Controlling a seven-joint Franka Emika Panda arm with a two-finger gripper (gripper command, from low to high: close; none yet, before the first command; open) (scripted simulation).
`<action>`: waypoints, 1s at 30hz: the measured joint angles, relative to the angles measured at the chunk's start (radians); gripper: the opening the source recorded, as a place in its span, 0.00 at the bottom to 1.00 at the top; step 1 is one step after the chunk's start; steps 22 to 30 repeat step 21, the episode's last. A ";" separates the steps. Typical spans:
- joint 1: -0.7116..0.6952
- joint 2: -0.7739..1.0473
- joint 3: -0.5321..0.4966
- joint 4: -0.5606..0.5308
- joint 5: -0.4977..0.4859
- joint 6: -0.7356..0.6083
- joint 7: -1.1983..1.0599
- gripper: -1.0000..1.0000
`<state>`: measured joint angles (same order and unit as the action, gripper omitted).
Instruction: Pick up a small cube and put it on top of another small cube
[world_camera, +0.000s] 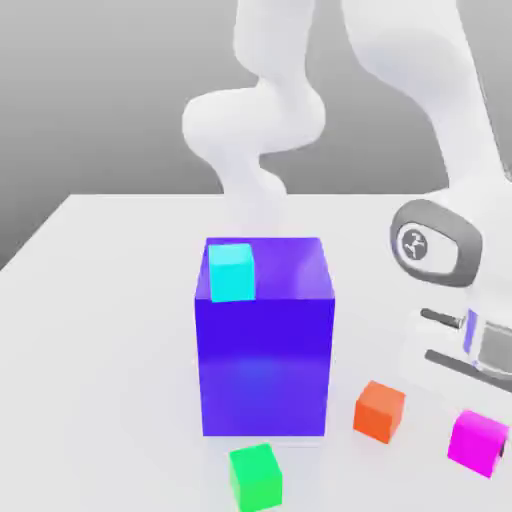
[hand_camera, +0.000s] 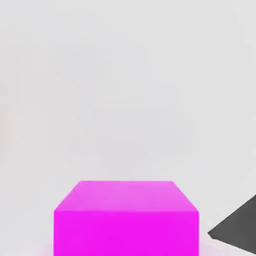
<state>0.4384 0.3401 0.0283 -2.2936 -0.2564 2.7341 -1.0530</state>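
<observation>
the magenta cube (world_camera: 477, 441) sits on the table (world_camera: 100, 330) at the front, on the exterior view's right, apart from the others. the gripper (world_camera: 487, 345) hangs just above it, a little behind; whether its fingers are open i cannot tell, and it holds nothing. next come the orange cube, then the green cube. furthest is the blue block (world_camera: 265, 350), a cyan cube (world_camera: 231, 272) on top; no containers.

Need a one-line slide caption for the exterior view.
Panda arm's gripper hovers above magenta cube; orange cube, green cube flank big blue block topped by cyan cube.
</observation>
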 joint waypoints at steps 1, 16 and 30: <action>-0.008 -0.003 0.003 0.011 -0.006 0.001 -0.029 0.00; -0.379 -0.132 -0.081 -0.214 0.277 -0.016 -0.636 0.00; -0.386 -0.081 -0.076 -0.212 0.287 0.031 -0.645 1.00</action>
